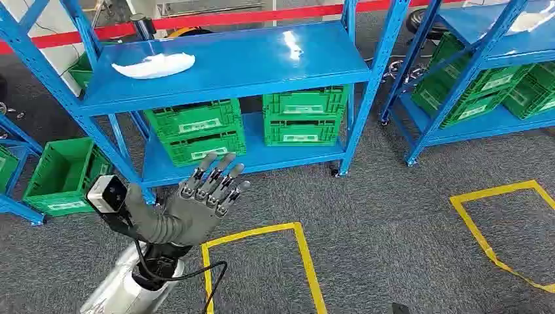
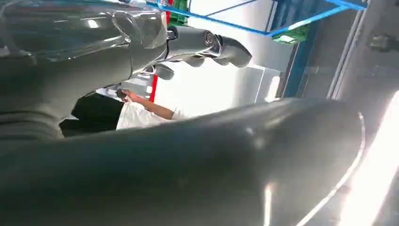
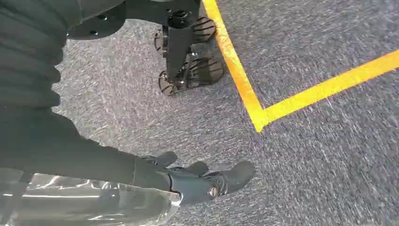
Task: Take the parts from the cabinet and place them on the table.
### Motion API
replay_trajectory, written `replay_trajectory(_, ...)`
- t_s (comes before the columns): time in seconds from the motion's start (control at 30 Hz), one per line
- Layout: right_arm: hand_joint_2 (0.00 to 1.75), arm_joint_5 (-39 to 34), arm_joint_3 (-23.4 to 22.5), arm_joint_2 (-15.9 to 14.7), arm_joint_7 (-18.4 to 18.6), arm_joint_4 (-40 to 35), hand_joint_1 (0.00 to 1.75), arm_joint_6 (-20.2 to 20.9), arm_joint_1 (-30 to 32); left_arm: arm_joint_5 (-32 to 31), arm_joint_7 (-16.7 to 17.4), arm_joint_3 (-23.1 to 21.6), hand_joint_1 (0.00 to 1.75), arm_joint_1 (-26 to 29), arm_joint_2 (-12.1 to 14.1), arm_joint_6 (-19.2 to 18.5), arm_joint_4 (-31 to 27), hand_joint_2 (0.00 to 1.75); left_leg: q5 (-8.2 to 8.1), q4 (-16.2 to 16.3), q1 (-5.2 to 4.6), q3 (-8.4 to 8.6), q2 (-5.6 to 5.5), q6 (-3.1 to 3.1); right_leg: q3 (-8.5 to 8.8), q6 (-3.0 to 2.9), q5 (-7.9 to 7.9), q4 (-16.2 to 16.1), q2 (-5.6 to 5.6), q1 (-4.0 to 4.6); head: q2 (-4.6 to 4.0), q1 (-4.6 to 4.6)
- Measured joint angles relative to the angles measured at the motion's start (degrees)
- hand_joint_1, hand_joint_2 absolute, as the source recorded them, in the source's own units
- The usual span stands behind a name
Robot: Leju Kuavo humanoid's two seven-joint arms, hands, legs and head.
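One white part [image 1: 156, 65] lies upper left on the blue cabinet [image 1: 262, 62] shelf. We judge it light, thin and slippery, best pinched at an edge. Our left hand [image 1: 196, 206] is raised, fingers spread and empty; our right hand [image 3: 197, 181] hangs empty, fingers loosely apart.

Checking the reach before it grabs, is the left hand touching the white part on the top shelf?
Apart. Head view: the left hand is raised, open, well short of the white part on the shelf.
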Motion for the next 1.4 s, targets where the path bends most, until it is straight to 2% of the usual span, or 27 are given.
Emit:
replay_trajectory(0.17, 1.75, 0.15, 1.18, 0.15, 1.64, -0.02, 0.00, -0.61, -0.97, 0.35, 0.15, -0.48, 0.00, 0.04, 1.05, 0.07, -1.07, 0.00, -0.22, 0.42, -0.06, -0.21, -0.01, 0.38, -0.03, 0.22, 0.11, -0.02, 0.00, -0.13, 0.00, -0.02)
replay_trajectory(0.2, 0.00, 0.15, 1.44, 0.20, 1.84, -0.02, 0.00, -0.63, -1.11, 0.53, 0.22, -0.59, 0.00, 0.04, 1.22, 0.09, -1.16, 0.00, -0.25, 0.51, -0.09, -0.29, -0.01, 0.48, -0.05, 0.29, 0.15, -0.05, 0.00, -0.15, 0.00, 0.00)
replay_trajectory(0.3, 0.00, 0.11, 1.83, 0.35, 2.38, -0.04, 0.00, -0.94, -1.46, 0.81, 0.50, -0.92, 0.00, 0.02, 1.51, 0.44, -1.55, 0.00, 0.16, -0.09, -0.22, -0.32, 0.00, 1.38, 0.08, 0.98, 0.57, -0.67, 0.01, -0.11, 0.00, -0.04)
replay_trajectory(0.33, 0.00, 0.04, 1.92, 0.33, 2.53, -0.09, 0.00, -0.94, -1.49, 1.14, 0.57, -1.03, 0.00, 0.07, 1.49, 0.70, -1.77, 0.00, 0.93, -1.35, 0.62, 0.67, 0.17, 1.82, -0.43, 0.93, 0.15, -0.14, -0.04, -0.14, 0.00, 0.04)
replay_trajectory(0.37, 0.00, -0.13, 1.94, 0.28, 2.73, -0.09, 0.00, -0.94, -1.52, 1.29, 0.65, -1.07, 0.00, 0.02, 1.49, 0.74, -1.77, 0.00, 1.16, -1.75, 0.45, 0.91, 0.26, 2.03, -1.13, 0.68, -0.77, 1.42, -0.08, 0.12, 0.00, 0.07)
replay_trajectory(0.43, 0.00, -0.46, 1.99, 0.35, 3.02, -0.09, 0.00, -0.87, -1.63, 1.99, 1.01, -1.09, 0.00, 0.15, 1.57, 1.31, -1.79, 0.00, 1.26, -1.74, 0.37, 0.75, 0.36, 2.19, -5.68, -0.09, -4.52, 10.58, -0.08, 0.10, 0.00, 0.15)
replay_trajectory(0.5, 0.00, -0.96, 1.99, 0.31, 3.26, -0.09, 0.00, -0.68, -1.50, 2.62, 1.18, -1.33, 0.00, 0.28, 1.81, 1.29, -1.79, 0.00, 1.23, -1.68, 0.30, 0.62, 0.33, 2.15, -9.87, 0.12, -6.56, 18.37, -0.08, 0.10, 0.00, 0.15)
replay_trajectory(0.53, 0.00, -1.11, 1.99, 0.26, 3.32, -0.09, 0.00, -0.61, -1.45, 3.01, 1.18, -1.42, 0.00, 0.34, 1.94, 1.22, -1.79, 0.00, 1.18, -1.67, 0.32, 0.69, 0.29, 2.08, -10.03, 0.61, -5.85, 18.00, -0.09, 0.02, 0.00, 0.13)
replay_trajectory(0.57, 0.00, -1.33, 1.99, 0.22, 3.34, -0.09, 0.00, -0.52, -1.46, 3.17, 1.18, -1.53, 0.00, 0.33, 2.10, 1.09, -1.79, 0.00, 1.03, -1.59, 0.41, 0.81, 0.20, 1.86, -8.76, 1.31, -4.14, 14.98, -0.10, -0.09, 0.00, 0.15)
replay_trajectory(0.63, 0.00, -1.71, 1.99, -0.02, 3.23, -0.18, 0.00, -0.37, -1.48, 3.69, 1.18, -1.70, 0.00, 0.31, 2.36, 0.59, -1.88, 0.00, 0.41, -0.84, 0.73, 0.94, 0.09, 1.10, -3.68, 2.79, 0.79, 3.93, -0.33, -0.45, 0.00, 0.13)
replay_trajectory(0.67, 0.00, -1.95, 2.01, -0.04, 2.95, -0.20, 0.00, -0.35, -1.48, 3.83, 1.18, -1.75, 0.00, 0.32, 2.49, 0.41, -1.90, 0.00, -0.12, -0.18, 0.64, 0.68, 0.10, 0.58, -2.49, 2.52, 0.97, 1.00, -0.64, -0.55, 0.00, 0.22)
replay_trajectory(0.73, 0.00, -2.25, 2.03, 0.00, 2.47, -0.33, 0.00, -0.33, -1.38, 3.96, 1.27, -1.92, 0.00, 0.27, 2.75, 0.09, -2.03, 0.00, -0.32, 0.56, 0.27, -0.12, 0.01, 0.12, -2.67, 1.21, 1.14, 1.25, -0.06, -0.18, 0.00, 0.20)
replay_trajectory(0.8, 0.00, -2.32, 2.03, -0.02, 2.08, -0.37, 0.00, -0.33, -1.17, 4.04, 1.27, -2.05, 0.00, 0.26, 2.90, 0.09, -2.05, 0.00, -0.32, 0.54, 0.48, -0.07, 0.01, 0.04, -2.78, 0.74, 1.07, 1.39, 0.00, 0.01, 0.00, 0.20)
replay_trajectory(0.83, 0.00, -2.32, 2.05, 0.02, 2.01, -0.46, 0.00, -0.33, -1.13, 4.09, 1.27, -2.08, 0.00, 0.25, 3.02, 0.09, -2.07, 0.00, -0.87, 0.82, 0.72, -0.13, 0.05, -0.28, -2.58, 0.44, 1.14, 1.24, 0.08, -0.60, 0.00, 0.22)
replay_trajectory(0.87, 1.75, -2.34, 2.03, -0.02, 1.97, -0.59, 0.00, -0.33, -1.12, 4.07, 1.27, -2.08, 0.00, 0.24, 3.08, 0.09, -2.18, 0.00, -1.85, 2.06, 0.76, -0.54, 0.09, -0.68, -2.48, 0.12, 1.16, 1.24, 0.16, -0.49, 0.00, 0.15)
replay_trajectory(0.97, 1.75, -2.36, 2.03, -0.09, 1.94, -0.66, 0.00, -0.33, -1.07, 4.09, 1.27, -2.16, 0.00, 0.20, 3.32, 0.09, -2.34, 0.00, -7.87, 14.88, 0.98, -7.04, 0.09, -1.41, -2.48, -0.52, 1.00, 1.26, 0.16, -0.21, 0.00, 0.09)
replay_trajectory(1.0, 1.75, -2.36, 2.03, -0.09, 1.94, -0.66, 0.00, -0.33, -1.03, 4.09, 1.27, -2.25, 0.00, 0.20, 3.34, 0.11, -2.34, 0.00, -8.56, 18.16, 0.99, -8.89, 0.09, -1.41, -2.49, -0.53, 0.99, 1.26, 0.16, -0.11, 0.00, 0.09)
replay_trajectory(1.03, 1.75, -2.38, 2.05, -0.09, 1.94, -0.66, 0.00, -0.33, -1.01, 4.09, 1.27, -2.36, 0.00, 0.20, 3.41, 0.11, -2.34, 0.00, -7.87, 18.89, 0.97, -9.52, 0.08, -1.25, -2.43, -0.54, 0.99, 1.26, 0.17, 0.06, 0.00, 0.09)
replay_trajectory(1.07, 1.75, -2.45, 2.05, -0.09, 1.92, -0.66, 0.00, -0.33, -1.04, 4.09, 1.27, -2.45, 0.00, 0.18, 3.54, 0.11, -2.34, 0.00, -5.69, 16.52, 0.90, -8.72, 0.08, -0.79, -2.32, -0.56, 0.97, 1.26, 0.28, 0.26, 0.00, 0.09)
replay_trajectory(1.1, 0.00, -2.47, 2.07, -0.07, 1.92, -0.66, 0.00, -0.33, -1.06, 4.09, 1.27, -2.49, 0.00, 0.17, 3.56, 0.11, -2.34, 0.00, -3.20, 12.56, 0.82, -6.97, 0.06, -0.29, -2.18, -0.58, 0.96, 1.25, 0.42, 0.45, 0.00, 0.09)
replay_trajectory(1.13, 0.00, -2.64, 2.10, -0.04, 1.90, -0.70, 0.00, -0.33, -1.09, 4.09, 1.27, -2.49, 0.00, 0.12, 3.56, 0.09, -2.34, 0.00, -0.30, 6.99, 0.62, -4.35, 0.00, 0.51, -2.01, -0.59, 0.95, 1.21, 0.54, 0.66, 0.00, 0.07)
replay_trajectory(1.17, 0.00, -2.82, 2.14, 0.02, 1.90, -0.85, 0.00, -0.42, -1.06, 4.09, 1.27, -2.47, 0.00, -0.03, 3.56, 0.07, -2.40, 0.00, 1.21, 2.30, 0.19, -2.21, -0.09, 1.54, -1.97, -0.59, 0.95, 1.10, 0.61, 0.60, 0.00, 0.09)
replay_trajectory(1.2, 0.00, -2.89, 2.18, 0.40, 1.90, -0.90, 0.00, -0.44, -1.13, 4.09, 1.27, -2.47, 0.00, -0.08, 3.58, 0.02, -2.40, 0.00, 0.44, 1.72, 0.09, -1.73, 0.18, 1.84, -2.19, -0.51, 1.00, 1.09, 0.61, 0.98, 0.00, 0.35)
replay_trajectory(1.3, 0.00, -3.39, 2.42, 0.31, 2.32, -0.92, 0.00, -0.68, -1.03, 4.11, 1.27, -2.51, 0.00, -0.16, 3.65, -0.22, -2.40, 0.00, 0.73, 1.27, -0.56, -1.95, 0.14, 2.07, -2.31, -0.05, 1.28, 0.81, 0.47, 0.49, 0.00, 0.11)
replay_trajectory(1.33, 0.00, -3.59, 2.45, 0.41, 2.56, -0.92, 0.00, -0.96, -1.08, 4.22, 1.27, -2.43, 0.00, -0.16, 3.63, -0.33, -2.51, 0.00, 1.33, -0.03, -0.42, -1.37, 0.21, 2.35, -1.95, 0.30, 1.46, 0.34, 0.48, 0.94, 0.00, 0.09)
replay_trajectory(1.37, 0.00, -3.67, 2.47, 0.46, 2.73, -0.92, 0.00, -1.05, -1.02, 4.22, 1.27, -2.51, 0.00, -0.18, 3.50, -0.44, -2.51, 0.00, 2.10, -1.33, 0.19, -0.56, 0.53, 1.95, -2.41, 0.19, 1.01, 1.14, 0.26, 0.79, 0.00, 0.11)
replay_trajectory(1.4, 0.00, -3.72, 2.49, 0.48, 2.80, -0.92, 0.00, -1.14, -1.07, 4.28, 1.27, -2.56, 0.00, -0.29, 3.45, -0.52, -2.53, 0.00, 2.35, -1.87, 0.20, -0.32, 0.47, 2.22, -3.45, -0.02, -0.39, 3.31, 0.24, 0.84, 0.00, 0.26)
